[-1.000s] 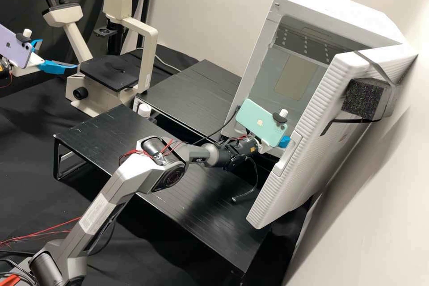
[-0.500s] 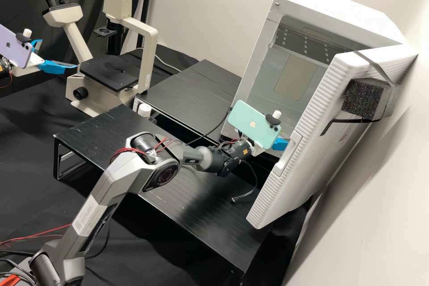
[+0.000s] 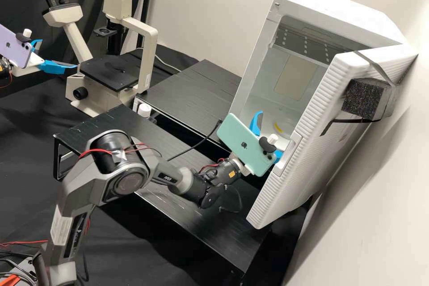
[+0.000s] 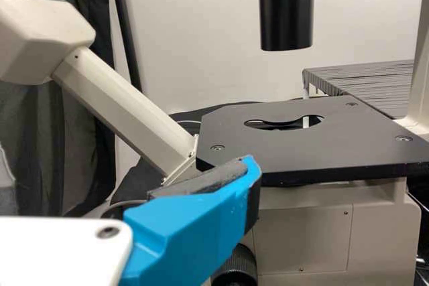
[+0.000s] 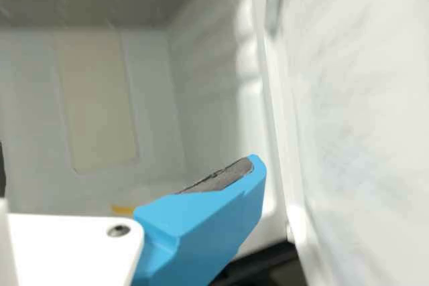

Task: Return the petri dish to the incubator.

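Note:
In the high view my right gripper (image 3: 270,133) is open at the front of the white incubator (image 3: 263,49), its blue fingers spread apart. Beyond them, on the incubator's floor, lies a clear petri dish (image 3: 279,128) with a yellow mark, apart from the fingers. The right wrist view has the right gripper (image 5: 129,165) facing the incubator's inside, and the dish's yellow mark (image 5: 123,210) partly behind its blue finger. My left gripper (image 3: 58,54) stands open and empty beside the microscope at the upper left; in the left wrist view the left gripper (image 4: 127,165) is near the black stage.
The incubator door (image 3: 328,98) stands open to the right of the right gripper. A microscope (image 3: 111,71) is at the back left. Low black racks (image 3: 192,91) stand between it and the incubator, and a black cable loops over them.
The right arm has drawn back toward the lower left and its gripper has tilted. Both its blue fingers and the yellow-marked dish have come into sight. The left arm has kept still.

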Robot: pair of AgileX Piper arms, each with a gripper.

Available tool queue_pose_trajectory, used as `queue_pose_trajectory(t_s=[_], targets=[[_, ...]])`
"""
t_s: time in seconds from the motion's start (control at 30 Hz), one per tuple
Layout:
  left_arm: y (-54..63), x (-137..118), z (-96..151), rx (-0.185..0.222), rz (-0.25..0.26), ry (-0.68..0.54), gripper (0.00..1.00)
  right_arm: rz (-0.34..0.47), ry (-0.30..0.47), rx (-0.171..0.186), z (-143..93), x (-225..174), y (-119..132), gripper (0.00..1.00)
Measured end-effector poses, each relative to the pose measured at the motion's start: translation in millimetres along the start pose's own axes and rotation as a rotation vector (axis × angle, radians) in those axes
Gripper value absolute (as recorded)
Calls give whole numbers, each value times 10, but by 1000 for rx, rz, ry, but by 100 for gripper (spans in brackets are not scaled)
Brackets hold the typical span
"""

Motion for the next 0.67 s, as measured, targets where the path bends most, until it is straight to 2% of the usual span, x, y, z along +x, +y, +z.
queue_pose_trajectory(t_s=[0.1,0.27,0.47,0.53,0.67], targets=[[0,0,0,0,0,0,100,12,47,-10,-52,-245,36,100],[0,0,0,0,0,0,100,2,35,-15,-160,-615,45,100],[0,0,0,0,0,0,100,3,41,-23,-434,-1178,18,100],[0,0,0,0,0,0,100,16,67,-12,-553,-1339,25,100],[0,0,0,0,0,0,100,14,112,66,-714,-1688,-38,100]])
